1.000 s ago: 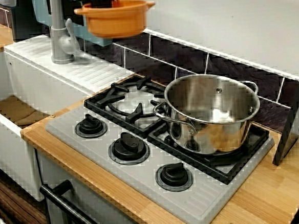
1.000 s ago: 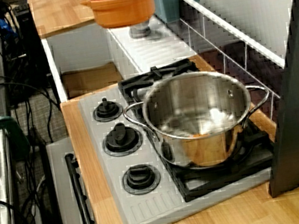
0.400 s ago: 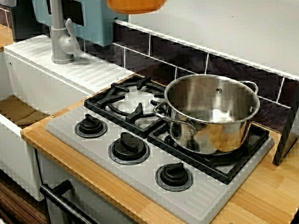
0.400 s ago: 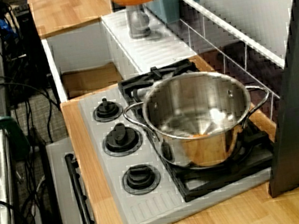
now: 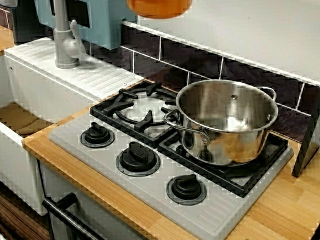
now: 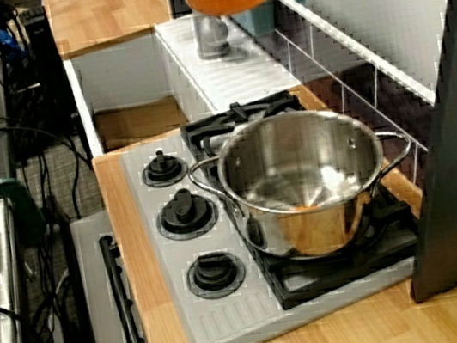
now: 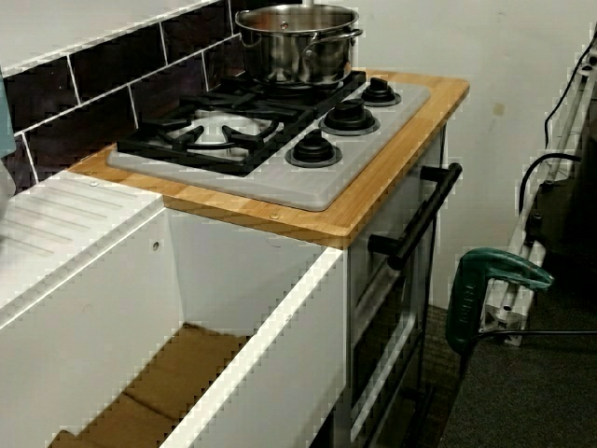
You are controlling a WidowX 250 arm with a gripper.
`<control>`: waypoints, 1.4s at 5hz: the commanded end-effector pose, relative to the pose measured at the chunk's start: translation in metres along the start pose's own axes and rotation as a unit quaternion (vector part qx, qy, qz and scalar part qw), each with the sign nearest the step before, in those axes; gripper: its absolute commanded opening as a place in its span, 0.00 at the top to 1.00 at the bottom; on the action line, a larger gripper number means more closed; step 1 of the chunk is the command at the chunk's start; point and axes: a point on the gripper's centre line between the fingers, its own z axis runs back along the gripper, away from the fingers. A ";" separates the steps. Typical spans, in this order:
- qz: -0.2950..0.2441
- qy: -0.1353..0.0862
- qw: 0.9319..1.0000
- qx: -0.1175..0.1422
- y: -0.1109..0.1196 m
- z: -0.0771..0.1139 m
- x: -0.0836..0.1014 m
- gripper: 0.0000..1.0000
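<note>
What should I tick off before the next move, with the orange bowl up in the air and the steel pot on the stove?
1. Orange bowl clear of stove and counter: ok, it hangs high and is cut by the top edge in both stove views.
2. Hold of the tool on the bowl: cannot tell, the tool is out of frame.
3. Steel pot seated: ok, upright on its grate.
4. Pot open: ok, no lid on it.
5. Pot's inside free: cannot tell, reflections confuse it.
6. Second burner grate free: ok, nothing stands on it.
</note>
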 end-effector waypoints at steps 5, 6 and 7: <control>-0.004 -0.041 0.999 0.033 -0.010 0.037 -0.016 1.00; -0.007 -0.048 0.998 0.038 -0.016 0.038 -0.020 1.00; -0.008 -0.057 0.997 0.042 -0.020 0.041 -0.026 1.00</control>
